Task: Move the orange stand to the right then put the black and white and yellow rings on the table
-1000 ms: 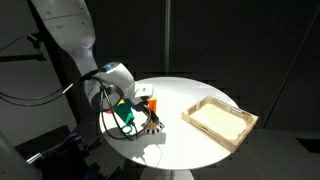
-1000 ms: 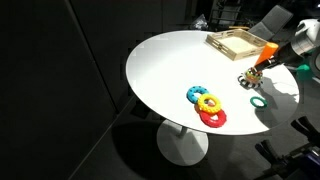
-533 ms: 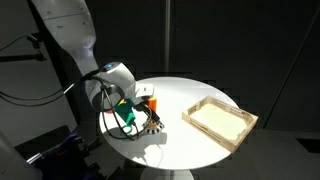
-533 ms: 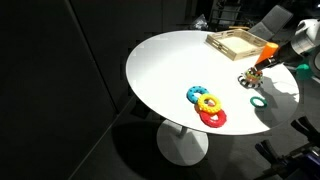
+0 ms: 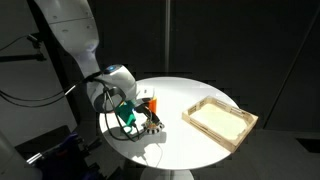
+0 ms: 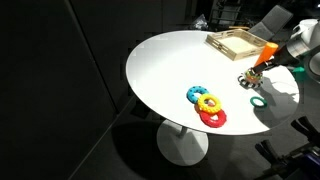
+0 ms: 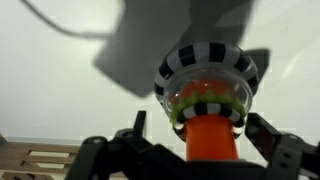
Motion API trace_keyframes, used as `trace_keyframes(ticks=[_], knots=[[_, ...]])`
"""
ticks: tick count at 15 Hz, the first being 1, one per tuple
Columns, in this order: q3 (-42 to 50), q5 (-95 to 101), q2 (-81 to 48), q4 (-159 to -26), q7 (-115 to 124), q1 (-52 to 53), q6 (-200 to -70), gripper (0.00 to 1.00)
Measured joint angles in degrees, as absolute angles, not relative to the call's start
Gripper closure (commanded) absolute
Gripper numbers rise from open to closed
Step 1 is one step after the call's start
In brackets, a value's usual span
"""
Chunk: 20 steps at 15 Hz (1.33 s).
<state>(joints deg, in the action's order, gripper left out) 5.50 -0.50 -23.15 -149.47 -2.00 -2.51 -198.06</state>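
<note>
The round table [image 6: 165, 65] is seen as smooth, matt white. The tray [image 5: 207, 131] appears made of pale, unvarnished wood. The orange stand [image 7: 211, 140] and striped ring [image 7: 205, 62] look like smooth plastic.

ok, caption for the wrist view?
Gripper straddling the orange stand, black and white ring stacked on it, white table behind.

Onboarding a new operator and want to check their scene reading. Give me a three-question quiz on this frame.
1. True or false: the green ring lies on the table, off the orange stand.
2. Which ring sits on the stand in the wrist view? A red, B black and white, C blue.
3. Fill in: the ring on top of the loose pile is ___.
Key: 1 true; 2 B, the black and white ring; 3 yellow.
</note>
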Motion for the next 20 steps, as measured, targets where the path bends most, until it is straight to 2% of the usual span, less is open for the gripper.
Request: trace_keyframes(ticks=[1, 2, 3, 6, 20], knots=[[5.41, -0.5, -23.53, -149.32, -2.0, -2.51, -198.06, 0.0], [5.35, -0.5, -23.87, -149.2, -2.0, -2.51, -198.06, 0.25], [5.31, -0.5, -24.17, -149.08, -2.0, -2.51, -198.06, 0.27], [5.24, -0.5, -24.55, -148.63, -2.0, -2.49, -198.06, 0.5], [3.85, -0.5, -22.7, -148.72, -1.06, -3.12, -198.14, 0.51]])
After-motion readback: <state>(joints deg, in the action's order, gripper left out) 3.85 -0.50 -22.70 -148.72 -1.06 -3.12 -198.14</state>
